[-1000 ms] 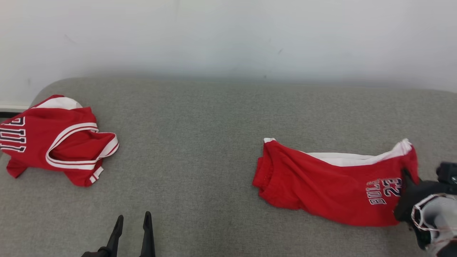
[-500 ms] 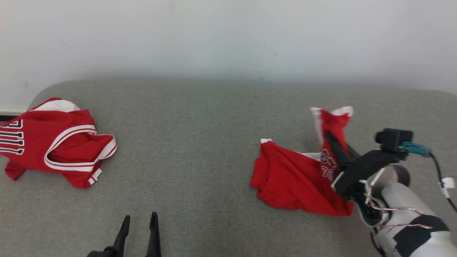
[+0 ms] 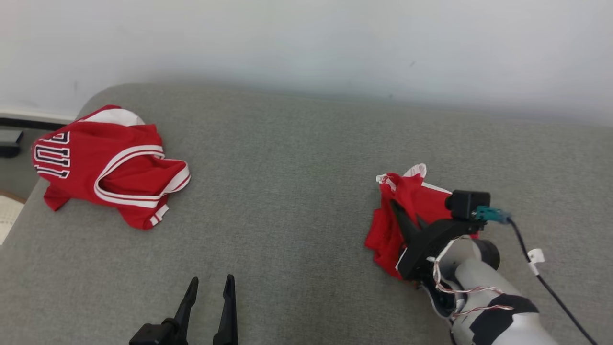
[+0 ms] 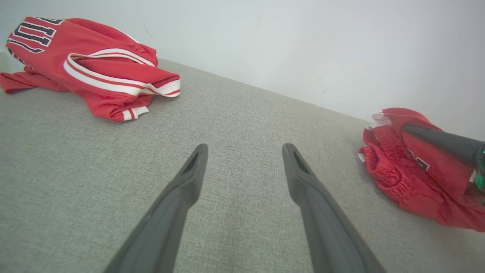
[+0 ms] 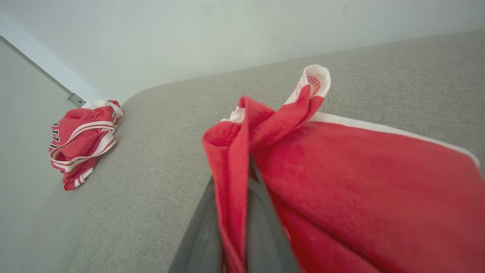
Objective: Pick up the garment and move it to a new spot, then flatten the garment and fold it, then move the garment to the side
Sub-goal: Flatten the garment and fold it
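**Right gripper clamps bunched red shorts; left gripper idle and open**

Hidden or unclear: the right gripper (image 3: 400,213) is half buried in the red shorts (image 3: 383,239). In the right wrist view cloth drapes over both fingers, which are pinched together on a fold of it. The print on the shorts is crumpled and unreadable. The lower part of the shorts is covered by the arm in the head view. The jersey (image 3: 110,167) lettering is partly folded under, and one edge hangs off the corner of the surface. A dark object (image 3: 9,141) at 9 o'clock is cut by the frame edge and cannot be identified.

The shorts sit at about 4 o'clock in the head view. They are gathered in a heap, with the white trim poking up and the bottom touching the surface. The jersey lies at 10 o'clock, well apart from them.

The left gripper (image 3: 211,279) is at 6 o'clock, fingers spread and holding nothing, just above bare fabric.

The surface is a grey woven cushion (image 3: 287,191) with rounded corners. A plain white wall (image 3: 306,38) runs along 12 o'clock.
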